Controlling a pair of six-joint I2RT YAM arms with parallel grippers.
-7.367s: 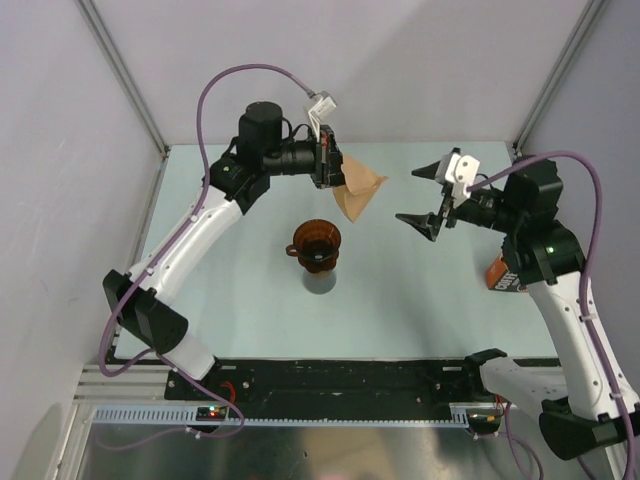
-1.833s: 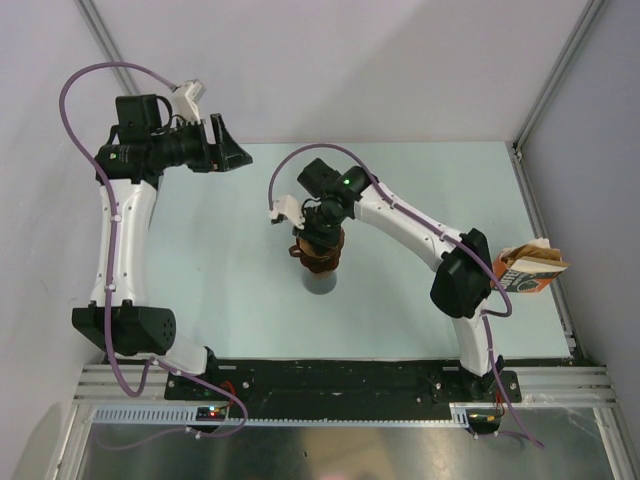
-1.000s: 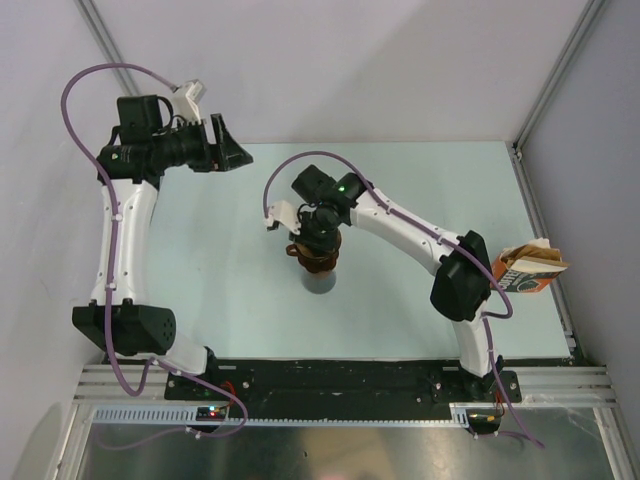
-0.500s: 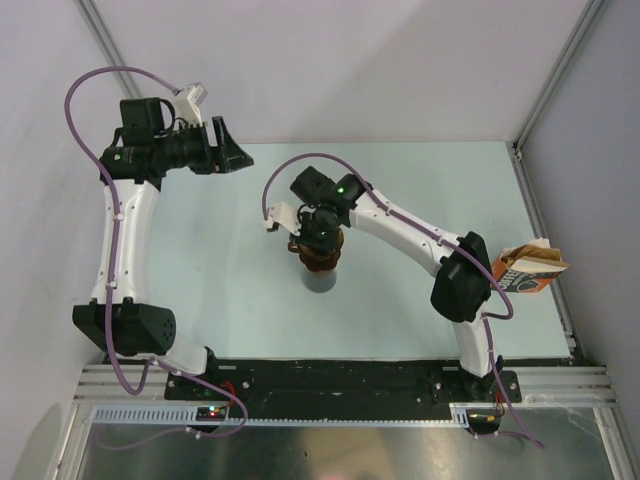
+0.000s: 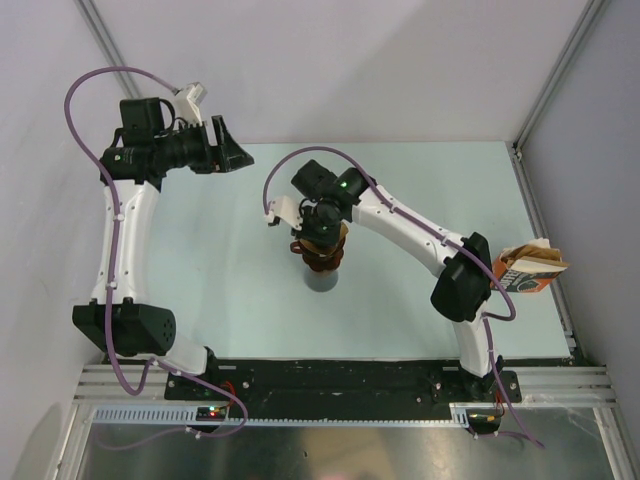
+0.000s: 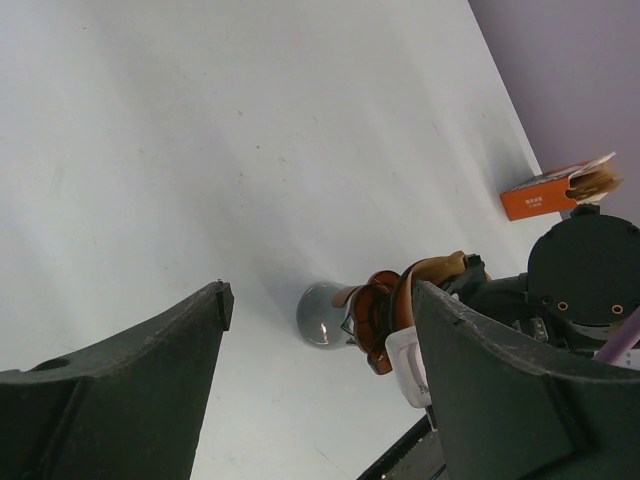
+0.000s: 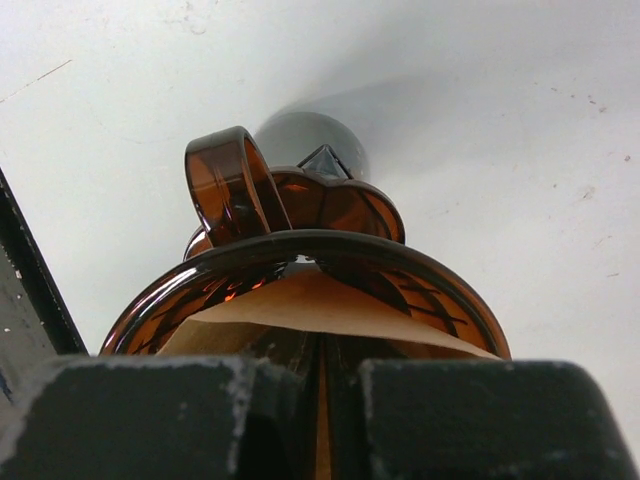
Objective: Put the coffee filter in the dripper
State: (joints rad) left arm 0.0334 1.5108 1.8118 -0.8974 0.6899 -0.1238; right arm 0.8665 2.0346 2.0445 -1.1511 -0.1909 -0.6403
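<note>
Two grippers | right gripper (image 7: 322,372) clamped on coffee filter (image 7: 320,305) inside dripper (image 7: 405,268), centre | left gripper (image 5: 238,155) agape, empty, upper left

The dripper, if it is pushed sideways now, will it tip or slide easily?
Probably tips easily: the dripper stands high on a narrow grey beaker. Likely light, being thin translucent plastic. The right end effector, shut on the filter inside it, could drag it over.

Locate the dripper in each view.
Top external: dripper at centre, under the right gripper.
Left wrist: dripper low, right of centre.
Right wrist: dripper fills the middle.
Shared landmark: the grey beaker beneath it.
</note>
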